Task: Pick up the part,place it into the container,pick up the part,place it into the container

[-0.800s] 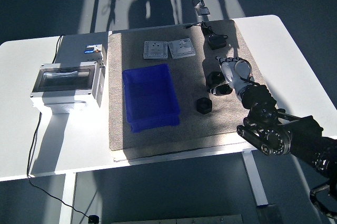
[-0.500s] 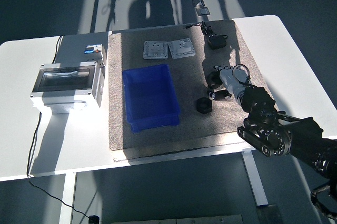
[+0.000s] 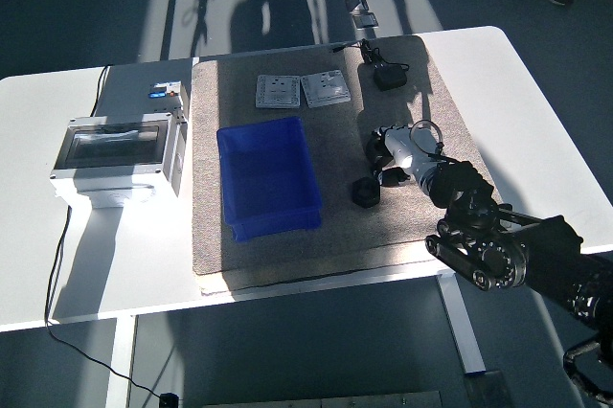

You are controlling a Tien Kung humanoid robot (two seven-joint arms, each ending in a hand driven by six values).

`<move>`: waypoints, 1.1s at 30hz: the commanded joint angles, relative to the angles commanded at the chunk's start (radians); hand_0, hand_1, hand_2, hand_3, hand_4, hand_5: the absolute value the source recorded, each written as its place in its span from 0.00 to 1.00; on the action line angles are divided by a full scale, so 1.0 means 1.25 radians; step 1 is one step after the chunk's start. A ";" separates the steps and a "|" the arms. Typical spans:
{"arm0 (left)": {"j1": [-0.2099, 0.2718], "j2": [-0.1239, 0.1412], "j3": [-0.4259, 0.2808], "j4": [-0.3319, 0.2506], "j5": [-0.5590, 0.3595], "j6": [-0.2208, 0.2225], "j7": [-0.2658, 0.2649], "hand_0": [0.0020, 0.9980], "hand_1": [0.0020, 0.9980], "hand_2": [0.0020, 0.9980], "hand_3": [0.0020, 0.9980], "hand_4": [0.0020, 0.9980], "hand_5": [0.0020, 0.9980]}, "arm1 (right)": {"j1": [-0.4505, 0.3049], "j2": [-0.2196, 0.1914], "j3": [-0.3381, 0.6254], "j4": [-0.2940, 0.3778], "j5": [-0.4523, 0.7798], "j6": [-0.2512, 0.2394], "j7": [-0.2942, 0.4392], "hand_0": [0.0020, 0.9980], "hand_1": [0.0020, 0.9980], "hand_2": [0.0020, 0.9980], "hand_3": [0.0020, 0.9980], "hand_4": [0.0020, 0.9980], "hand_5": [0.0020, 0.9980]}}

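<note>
Since a moment ago the right hand (image 3: pixel 395 154) has dropped from above the small black blocky part (image 3: pixel 380 144) and curled its pale fingers around it, so the first pick appears underway though the part is not visibly lifted off the grey mat (image 3: pixel 287 250). The part is dark, chunky and largely hidden in the grip. A second black part (image 3: pixel 366 192) lies just below-left of the hand, and the empty blue plastic container (image 3: pixel 267 176) sits well to its left.
</note>
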 joint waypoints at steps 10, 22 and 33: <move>0.001 0.001 -0.001 0.000 0.006 0.002 -0.002 0.69 0.71 0.73 0.65 0.98 0.97 | -0.006 -0.039 0.054 0.078 -0.012 -0.095 0.028 0.72 0.23 0.67 0.68 0.27 0.00; 0.001 0.001 -0.004 0.000 0.012 0.003 -0.004 0.69 0.71 0.73 0.65 0.97 0.98 | -0.016 -0.065 -0.059 0.341 0.062 -0.175 0.057 0.72 0.23 0.66 0.68 0.28 0.00; -0.001 0.002 -0.002 0.000 0.006 0.005 -0.005 0.69 0.71 0.72 0.65 0.97 0.99 | -0.009 -0.046 -0.155 0.452 -0.045 -0.052 -0.007 0.80 0.38 0.68 0.68 0.39 0.01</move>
